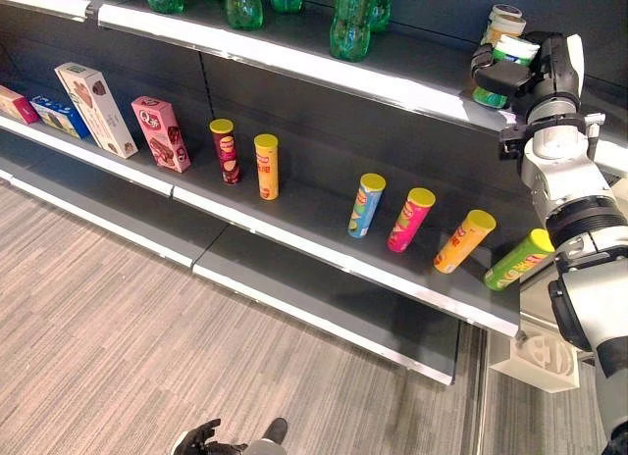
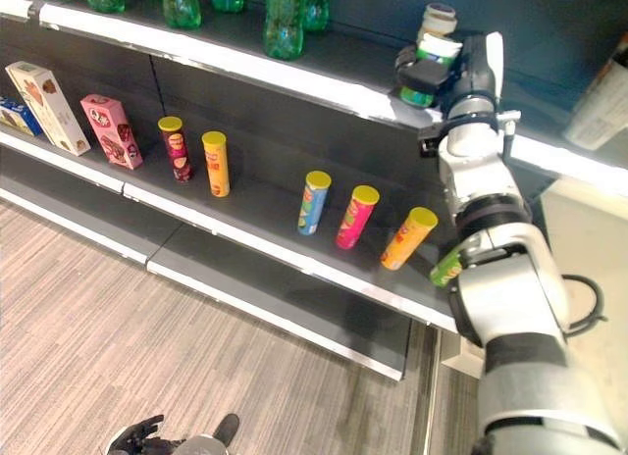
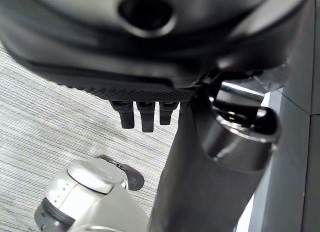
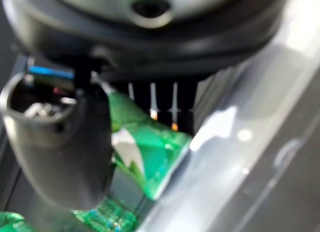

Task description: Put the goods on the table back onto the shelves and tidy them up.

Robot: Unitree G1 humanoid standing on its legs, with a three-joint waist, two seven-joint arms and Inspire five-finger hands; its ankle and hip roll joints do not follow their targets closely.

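Starting at nine o'clock in my head view: boxed snacks on the middle shelf (image 1: 294, 241), a tall cream box (image 1: 96, 109) and a pink box (image 1: 161, 132), then a dark red chip can (image 1: 225, 151) and a yellow chip can (image 1: 266, 166) standing upright. Moving toward three o'clock, four more cans stand upright: blue (image 1: 366, 204), pink (image 1: 410, 219), orange (image 1: 464, 240), and a green chip can (image 1: 518, 259) standing lowest.

My left hand (image 1: 201, 437) hangs down at six o'clock over the floor; in its wrist view the fingers (image 3: 142, 115) look relaxed and carry nothing.

Up at two o'clock, my right hand (image 1: 520, 73) is clenched round a green-labelled jar with a white lid (image 1: 510, 55), long axis upright, standing at the front lip of the upper shelf (image 1: 324, 65). A second jar (image 1: 502, 22) stands just behind it, at twelve o'clock from my fingers. Green bottles (image 1: 349, 24) line that shelf toward eleven o'clock.

I reckon the coming move is to let go, leaving the held jar upright and just beside its neighbour without knocking it.
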